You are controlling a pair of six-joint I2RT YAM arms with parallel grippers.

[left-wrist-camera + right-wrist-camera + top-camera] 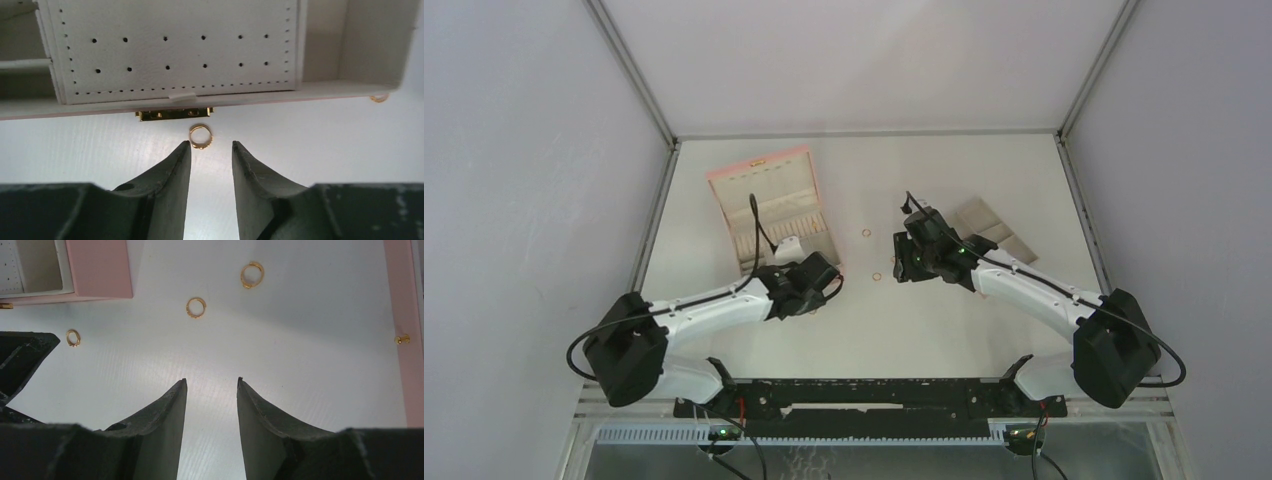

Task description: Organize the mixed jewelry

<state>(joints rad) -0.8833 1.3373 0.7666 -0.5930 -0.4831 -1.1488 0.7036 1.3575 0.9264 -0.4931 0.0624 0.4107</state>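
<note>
Left fingers stood apart and empty, ring lay just beyond tips, close by box edge, right fingers apart, open table ahead.

Four copper rings, one pink box, one beige tray, two arms

Built as left arm and right arm: white link shells, bulky black shoulder housings. Wired with thin black cables looped outside the shells. Lit by small green lights at the right wrist. Ended in left gripper and right gripper: two dark grey fingers each, broad-rooted, tapering to blunt tips, matte.
</note>
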